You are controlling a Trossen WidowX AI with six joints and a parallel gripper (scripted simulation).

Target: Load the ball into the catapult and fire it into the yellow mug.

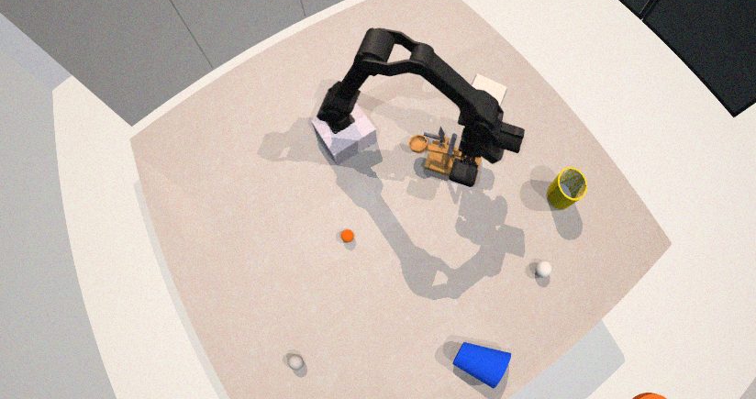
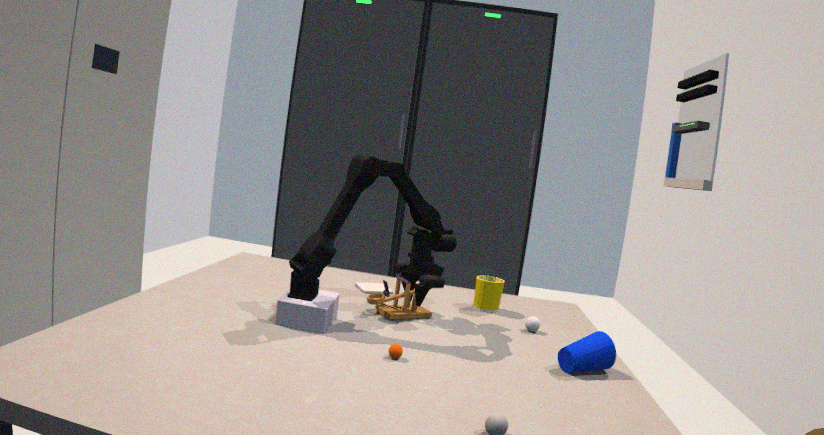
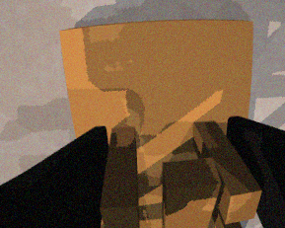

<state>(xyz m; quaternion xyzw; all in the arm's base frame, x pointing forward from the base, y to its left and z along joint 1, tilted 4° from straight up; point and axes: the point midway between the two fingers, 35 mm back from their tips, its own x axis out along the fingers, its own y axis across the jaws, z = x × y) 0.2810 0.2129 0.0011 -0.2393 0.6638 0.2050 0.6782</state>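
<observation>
From the top view, the gripper (image 1: 461, 170) is down over the right end of the wooden catapult (image 1: 441, 155), whose round spoon cup (image 1: 418, 143) sticks out to the left. The orange ball (image 1: 347, 235) lies on the bench (image 1: 222, 195), well apart from the catapult, nearer and to the left. The yellow mug (image 1: 567, 187) stands upright to the right of the catapult. Two white balls (image 1: 543, 268) and a blue cup (image 1: 482, 362) on its side lie nearer.

From the exterior view, the arm rises from a pale block (image 2: 306, 311) and bends down onto the catapult (image 2: 400, 306); the mug (image 2: 488, 292) stands just to the right, and the ball (image 2: 394, 350) rests in front.

From the wrist view, both dark fingers flank the catapult's wooden frame bars (image 3: 186, 190) above its flat base board (image 3: 161, 66). The gripper is clamped on the frame, fingers standing half apart with the wood between them.
</observation>
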